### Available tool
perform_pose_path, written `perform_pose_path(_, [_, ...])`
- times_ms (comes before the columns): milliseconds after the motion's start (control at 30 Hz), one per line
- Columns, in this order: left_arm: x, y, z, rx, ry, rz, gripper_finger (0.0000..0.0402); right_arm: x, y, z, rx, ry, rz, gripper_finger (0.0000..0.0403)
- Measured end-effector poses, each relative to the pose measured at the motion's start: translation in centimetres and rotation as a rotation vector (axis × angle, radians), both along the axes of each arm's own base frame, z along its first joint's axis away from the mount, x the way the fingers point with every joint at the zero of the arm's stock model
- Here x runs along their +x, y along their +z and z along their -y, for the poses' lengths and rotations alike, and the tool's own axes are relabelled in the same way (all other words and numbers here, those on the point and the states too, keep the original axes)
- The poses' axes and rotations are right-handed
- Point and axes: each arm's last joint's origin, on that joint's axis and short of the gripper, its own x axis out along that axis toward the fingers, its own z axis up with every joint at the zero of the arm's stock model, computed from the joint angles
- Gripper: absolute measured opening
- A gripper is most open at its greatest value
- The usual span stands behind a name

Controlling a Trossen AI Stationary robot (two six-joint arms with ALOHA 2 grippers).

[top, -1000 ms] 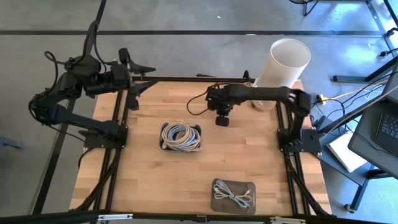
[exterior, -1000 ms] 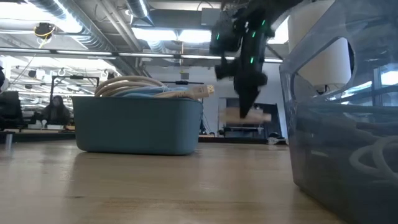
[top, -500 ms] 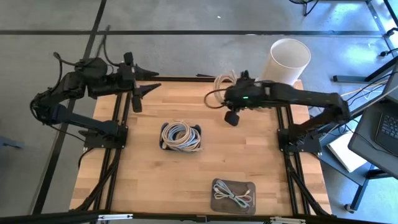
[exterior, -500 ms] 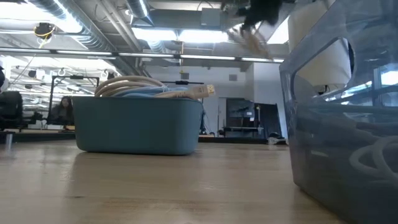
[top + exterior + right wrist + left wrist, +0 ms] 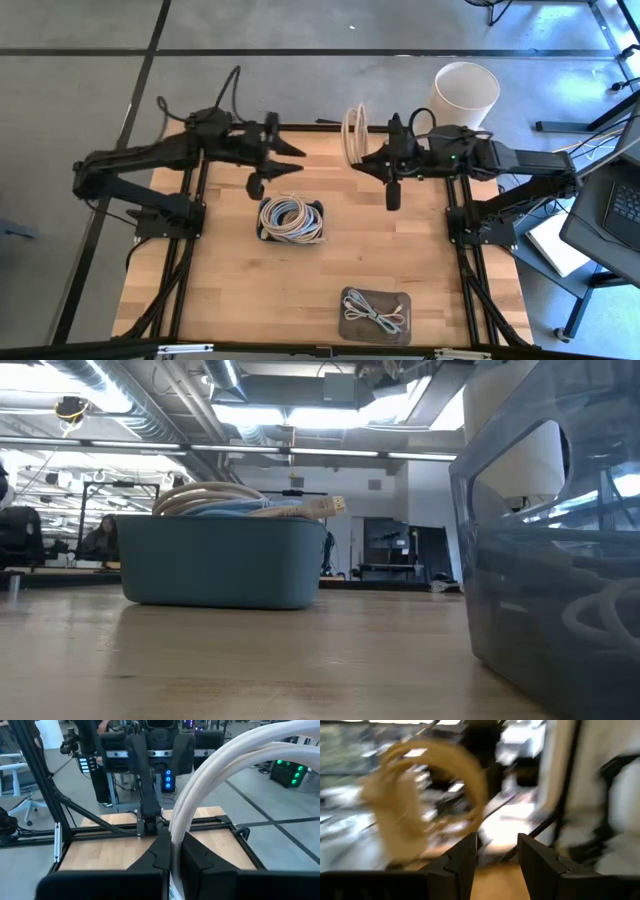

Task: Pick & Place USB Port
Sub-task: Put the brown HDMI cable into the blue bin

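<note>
**Handover in the air: coiled cable between the two arms**

Nearest me on the table sits the small grey tray (image 5: 375,316) with a cable already laid in it. Further in, left of centre, the blue bin (image 5: 291,219) holds its heap of coiled cables; neither arm is touching either.

Beyond those, over the far edge of the table, is the work. My right gripper (image 5: 369,160) is clamped on a cream coiled cable (image 5: 355,131), which hangs in a loop well above the wood. In the right wrist view the strands run up from between the closed fingers (image 5: 160,851), so the grip looks firm.

My left gripper (image 5: 288,150) is near the coil on its left side, not touching it, pointing at the loop. Its fingers (image 5: 466,857) stand apart with a clear gap, and the loop (image 5: 425,802) lies just ahead of them.

I judge this to be the transfer step: the cable is lifted but not placed. Next I need to ease the left fingers around a strand and close before the right lets go.

Furthest off, a white bucket (image 5: 460,100) stands past the right corner.
</note>
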Motion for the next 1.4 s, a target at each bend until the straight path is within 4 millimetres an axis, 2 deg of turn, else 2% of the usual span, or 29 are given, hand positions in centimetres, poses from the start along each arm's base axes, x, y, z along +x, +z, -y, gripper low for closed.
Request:
perform_pose_path(133, [2.5,-1.0,-0.8,-0.122,-0.195,0.084,0.0137,0.2,-0.2,0.0,0.001,0.003,-0.006,0.0015])
perform_pose_path(267, [4.8,-2.7,-1.6,-0.210,-0.233,0.045,0.0156,0.5,0.0,-0.1,0.005,0.017,0.019,0.0015])
perform_pose_path(367, [6.0,-3.1,-1.9,-0.228,-0.238,0.074,0.0183,0.7,0.1,-0.2,0.012,0.045,0.034,0.0015])
perform_pose_path(567, [6.4,-2.7,-2.3,-0.221,-0.235,0.159,0.0247,0.7,0.0,-0.2,0.012,0.049,0.026,0.0015])
perform_pose_path(700, [6.4,-2.6,-2.3,-0.212,-0.209,0.172,0.0271,0.8,0.1,-0.2,0.011,0.049,0.045,0.0015])
perform_pose_path(967, [7.5,-2.4,-2.6,-0.213,-0.212,0.254,0.0270,2.4,-0.9,-0.3,0.004,0.050,0.020,0.0015])
perform_pose_path(1100, [8.3,-2.4,-2.8,-0.219,-0.234,0.242,0.0270,3.4,-1.5,-0.4,0.005,0.057,0.007,0.0015])
perform_pose_path(1400, [9.7,-2.7,-3.0,-0.265,-0.263,0.214,0.0260,3.8,-1.6,-0.3,0.005,0.052,0.015,0.0015])
